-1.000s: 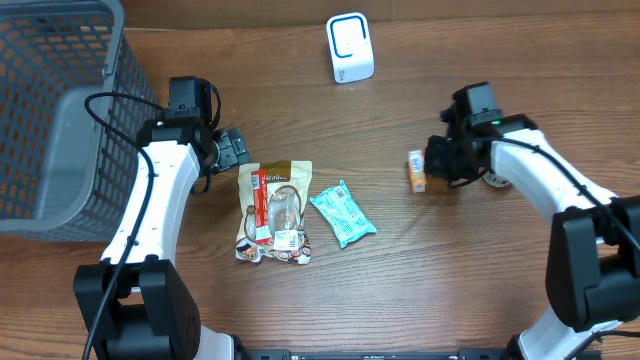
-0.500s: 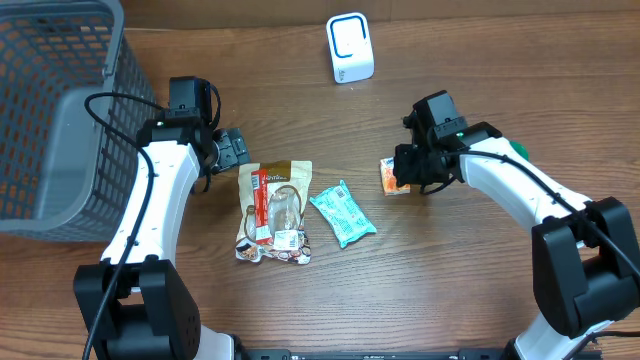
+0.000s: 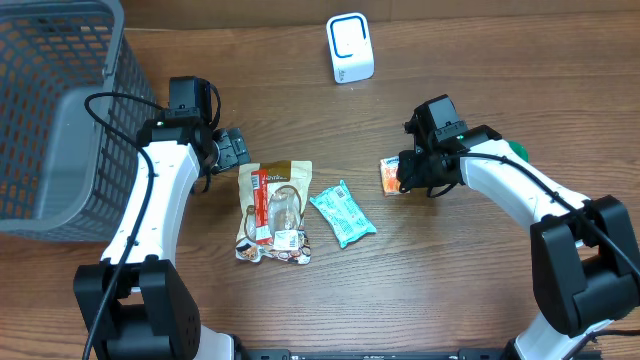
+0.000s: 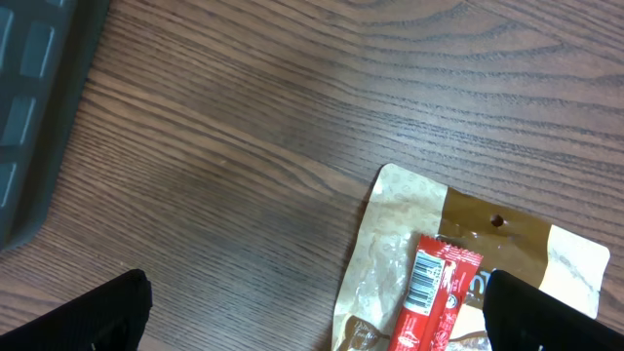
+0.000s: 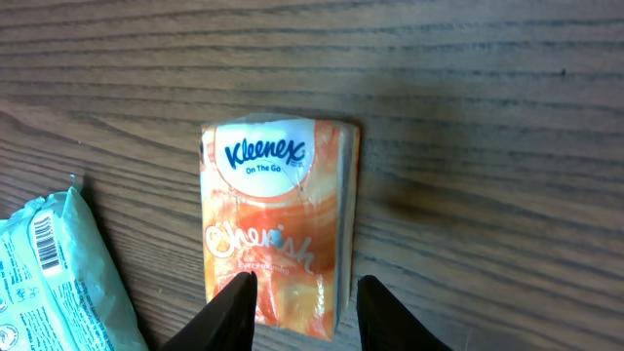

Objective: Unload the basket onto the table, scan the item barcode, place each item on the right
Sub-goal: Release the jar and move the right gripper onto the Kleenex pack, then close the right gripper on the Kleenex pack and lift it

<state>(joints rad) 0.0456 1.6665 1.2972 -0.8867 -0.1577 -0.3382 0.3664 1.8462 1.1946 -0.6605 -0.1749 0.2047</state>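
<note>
Overhead and wrist views of the wooden table (image 3: pixel 480 290). The item, an orange Kleenex tissue pack (image 5: pixel 278 224), lay flat with its printed face up, right of centre and well apart from the white scanner (image 3: pixel 350 47) standing at the far edge. The right gripper (image 5: pixel 307 285) stood over the pack's near end with its jaws narrowly parted: one finger overlapped the pack's left edge, the other sat just beside its right edge; contact could not be told. The left gripper (image 4: pixel 317 317) hung with its jaws spread wide, holding nothing, above the upper edge of a brown snack pouch (image 4: pixel 468 244), on which a red packet (image 4: pixel 429 292) showed a barcode. A teal packet (image 3: pixel 342 213) lay between the pouch and the tissue pack. A grey basket (image 3: pixel 50 110) occupied the table's left side
</note>
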